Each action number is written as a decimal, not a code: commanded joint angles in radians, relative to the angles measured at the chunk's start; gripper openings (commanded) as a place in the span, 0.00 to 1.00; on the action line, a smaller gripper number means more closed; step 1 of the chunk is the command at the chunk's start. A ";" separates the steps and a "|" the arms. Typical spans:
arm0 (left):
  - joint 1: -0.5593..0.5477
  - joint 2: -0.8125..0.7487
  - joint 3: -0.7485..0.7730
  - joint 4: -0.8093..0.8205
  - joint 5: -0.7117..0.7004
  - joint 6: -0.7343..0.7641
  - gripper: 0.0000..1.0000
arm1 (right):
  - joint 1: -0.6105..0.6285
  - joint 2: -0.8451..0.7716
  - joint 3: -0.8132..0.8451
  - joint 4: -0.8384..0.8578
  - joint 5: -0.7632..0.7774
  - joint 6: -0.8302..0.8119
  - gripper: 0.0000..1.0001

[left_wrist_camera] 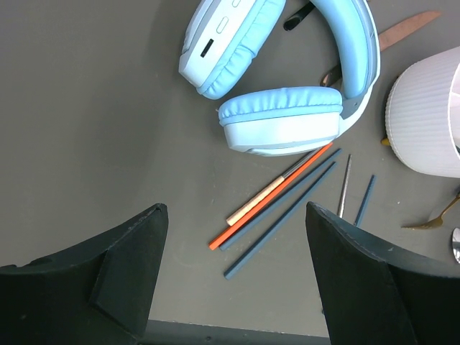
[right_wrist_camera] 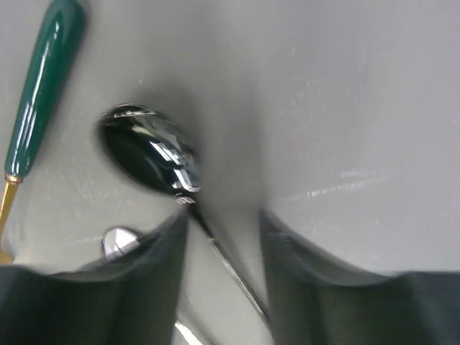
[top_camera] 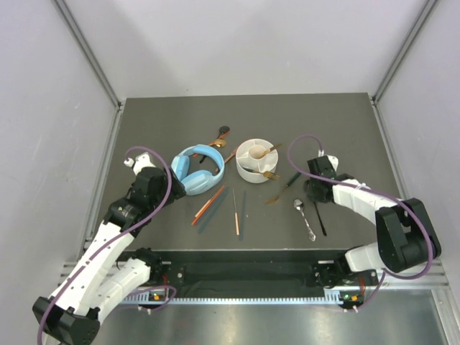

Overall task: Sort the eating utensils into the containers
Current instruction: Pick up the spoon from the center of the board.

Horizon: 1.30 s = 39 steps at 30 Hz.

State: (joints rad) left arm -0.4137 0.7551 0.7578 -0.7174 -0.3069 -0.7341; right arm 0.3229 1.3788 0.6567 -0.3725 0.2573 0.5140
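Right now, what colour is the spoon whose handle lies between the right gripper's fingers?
The spoon is glossy black; the right wrist view shows it best.

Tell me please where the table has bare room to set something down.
Bare: the far strip behind the headphones and bowl, and the left side beside the headphones. Crowded: the middle, from the chopsticks to the spoons.

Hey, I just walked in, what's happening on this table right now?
Two robot arms are sorting utensils into the white divided holder, which already holds some gold pieces. The right arm is down over the black spoon, jaws straddling its handle but not shut on it. The left arm hovers with jaws wide open just left of the blue headphones.
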 commanded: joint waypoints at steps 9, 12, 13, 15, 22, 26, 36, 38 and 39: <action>0.003 -0.003 0.018 0.036 -0.018 0.019 0.82 | -0.008 0.086 -0.008 0.030 -0.112 0.023 0.00; 0.003 -0.005 0.024 0.029 -0.029 0.024 0.82 | -0.008 0.071 -0.014 0.035 -0.116 0.034 0.00; 0.003 -0.007 0.025 0.029 -0.029 0.025 0.82 | -0.008 0.068 -0.015 0.037 -0.118 0.034 0.00; 0.004 -0.007 0.025 0.027 -0.034 0.029 0.82 | -0.008 0.068 -0.016 0.040 -0.116 0.031 0.00; 0.004 -0.005 0.032 0.026 -0.043 0.033 0.82 | -0.008 -0.009 -0.028 0.034 -0.058 0.054 0.00; 0.003 -0.002 0.034 0.029 -0.051 0.036 0.82 | -0.008 -0.075 -0.012 -0.006 0.008 0.047 0.00; 0.003 0.024 0.017 0.053 -0.029 0.025 0.82 | -0.010 -0.051 -0.005 0.009 -0.009 0.009 0.00; 0.003 0.023 0.018 0.049 -0.034 0.024 0.82 | -0.010 -0.020 -0.006 0.029 -0.018 0.009 0.00; 0.003 0.020 0.020 0.046 -0.037 0.027 0.82 | -0.012 -0.011 -0.005 0.033 -0.020 0.009 0.00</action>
State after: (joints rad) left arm -0.4137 0.7795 0.7555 -0.7128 -0.3317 -0.7082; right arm 0.3176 1.3239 0.6365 -0.3809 0.2405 0.5385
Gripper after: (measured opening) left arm 0.821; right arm 0.012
